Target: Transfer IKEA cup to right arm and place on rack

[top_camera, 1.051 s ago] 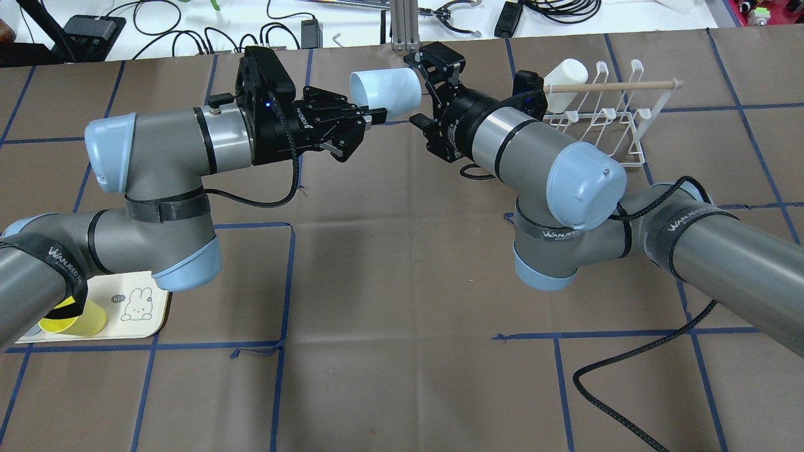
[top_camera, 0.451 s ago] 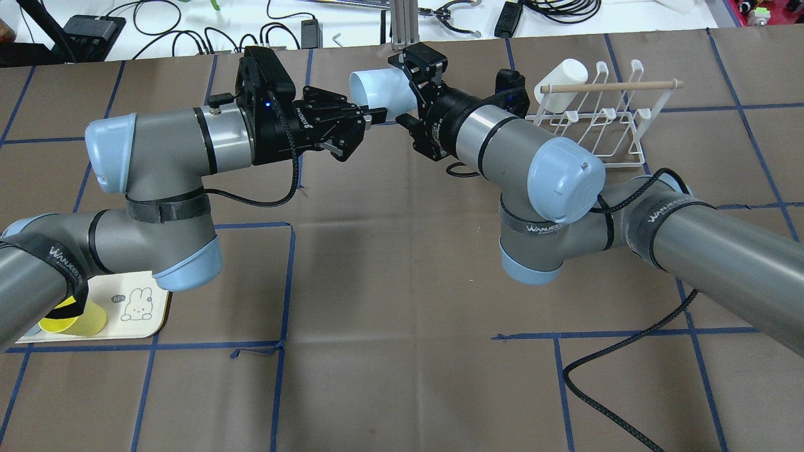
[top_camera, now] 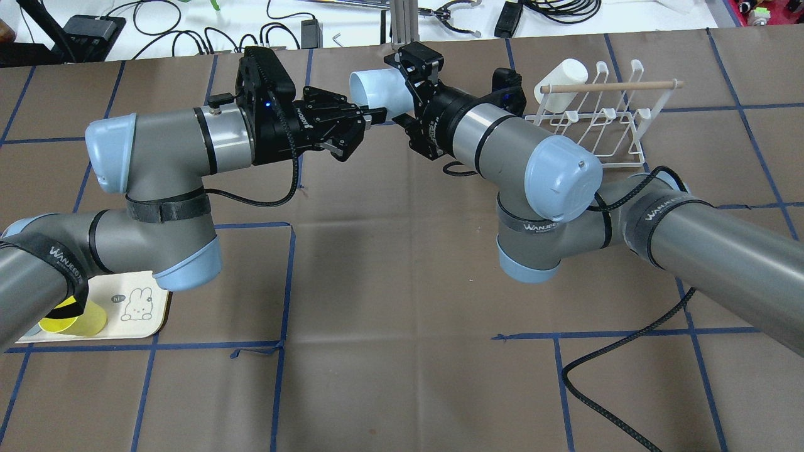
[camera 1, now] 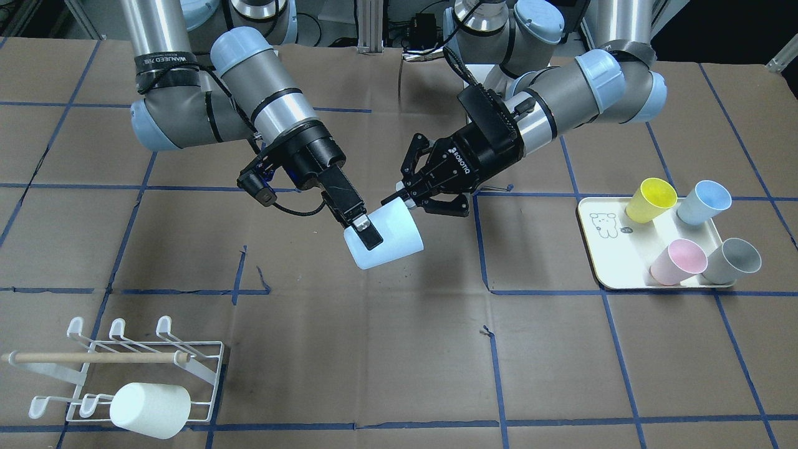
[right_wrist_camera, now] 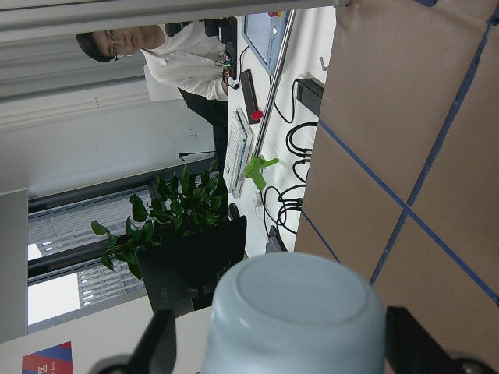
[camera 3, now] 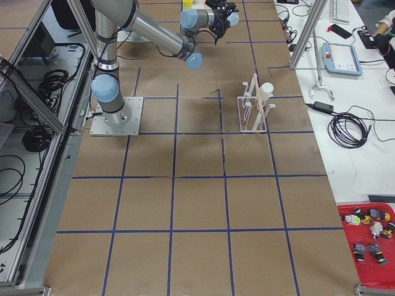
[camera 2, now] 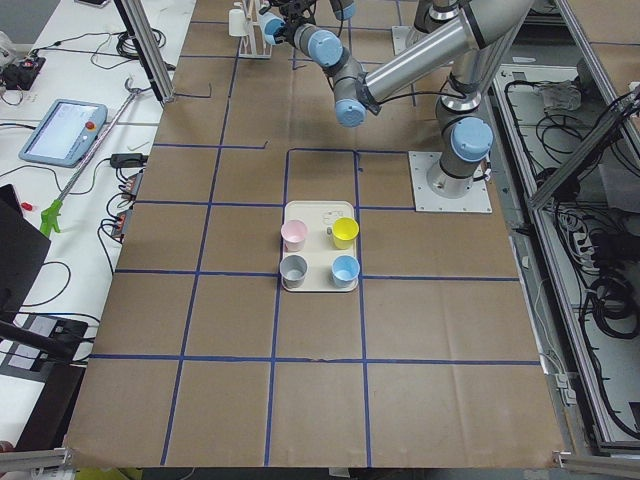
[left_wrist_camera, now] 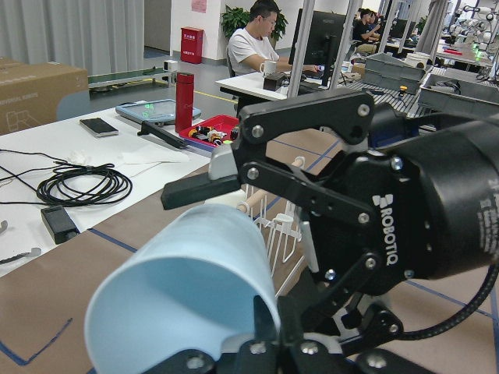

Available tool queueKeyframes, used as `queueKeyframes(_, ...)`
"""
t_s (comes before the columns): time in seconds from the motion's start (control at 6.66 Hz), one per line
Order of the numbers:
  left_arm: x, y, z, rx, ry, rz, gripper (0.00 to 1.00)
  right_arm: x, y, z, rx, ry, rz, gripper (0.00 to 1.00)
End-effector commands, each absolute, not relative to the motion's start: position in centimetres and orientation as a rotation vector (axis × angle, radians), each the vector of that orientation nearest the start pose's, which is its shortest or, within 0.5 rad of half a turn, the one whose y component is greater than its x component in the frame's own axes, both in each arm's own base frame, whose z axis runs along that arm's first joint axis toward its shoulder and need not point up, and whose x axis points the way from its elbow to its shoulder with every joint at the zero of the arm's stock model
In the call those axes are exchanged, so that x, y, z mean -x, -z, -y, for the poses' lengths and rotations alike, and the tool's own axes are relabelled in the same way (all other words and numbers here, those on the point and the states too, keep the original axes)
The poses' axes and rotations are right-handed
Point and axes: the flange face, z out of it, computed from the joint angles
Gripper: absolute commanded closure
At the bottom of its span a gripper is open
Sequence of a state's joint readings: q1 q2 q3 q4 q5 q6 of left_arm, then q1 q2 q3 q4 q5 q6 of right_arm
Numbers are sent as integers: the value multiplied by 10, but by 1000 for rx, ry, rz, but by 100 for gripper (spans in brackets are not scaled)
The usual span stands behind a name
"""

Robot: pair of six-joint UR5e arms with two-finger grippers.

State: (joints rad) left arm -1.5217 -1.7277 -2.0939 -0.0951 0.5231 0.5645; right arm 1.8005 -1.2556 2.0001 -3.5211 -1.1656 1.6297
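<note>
The pale blue IKEA cup (camera 1: 393, 240) hangs on its side above the table's middle, and my left gripper (camera 1: 399, 199) is shut on its rim. In the overhead view the cup (top_camera: 380, 91) lies between both hands. My right gripper (camera 1: 368, 240) on the right arm (top_camera: 502, 138) is open, its fingers set on either side of the cup's closed end. The right wrist view shows the cup's base (right_wrist_camera: 296, 312) between those spread fingers with a gap on one side. The white wire rack (camera 1: 187, 355) with its wooden dowel stands near the table's far edge on my right.
A white cup (camera 1: 149, 408) lies on the rack's front prongs. A cream tray (camera 1: 601, 249) on my left side holds several coloured cups. A black cable (top_camera: 603, 370) loops over the table under the right arm. A person sits at a desk beyond the table.
My right arm has moved toward my left gripper, bringing its open fingers around the cup's closed end. The left arm and the cup have stayed still.
</note>
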Motion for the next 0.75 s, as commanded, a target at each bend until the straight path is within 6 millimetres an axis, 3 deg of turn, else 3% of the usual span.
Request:
queueKeyframes(0.0, 196, -372, 487, 1018, -1196, 1882, 94, -292, -362, 488, -1025, 470, -1637, 20)
queueKeyframes(0.3, 196, -372, 487, 1017, -1195, 1882, 93, -292, -361, 488, -1024, 468, -1639, 37)
queueKeyframes(0.45, 196, -373, 487, 1019, -1198, 1881, 91, -292, -361, 488, -1015, 475, -1643, 50)
queueKeyframes(0.6, 196, -373, 487, 1019, -1198, 1883, 80, -291, -361, 489, -1014, 478, -1646, 55)
